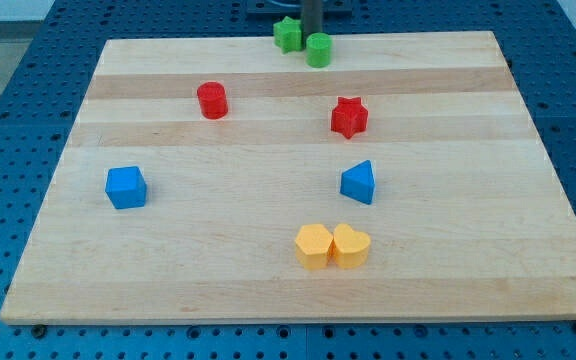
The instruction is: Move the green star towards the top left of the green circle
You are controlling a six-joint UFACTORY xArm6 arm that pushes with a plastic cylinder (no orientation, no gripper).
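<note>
The green star (287,34) sits at the board's top edge, near the middle. The green circle (318,50) stands just to its lower right, almost touching it. My dark rod comes down from the view's top between the two. My tip (311,33) is right behind the green circle's top edge and just right of the green star. Its very end is partly hidden by the circle.
A red cylinder (212,100) is at upper left and a red star (349,117) at right of centre. A blue cube (126,187) is at left, a blue triangular block (359,182) at right. A yellow hexagon (314,246) touches a yellow heart (351,246) at the bottom.
</note>
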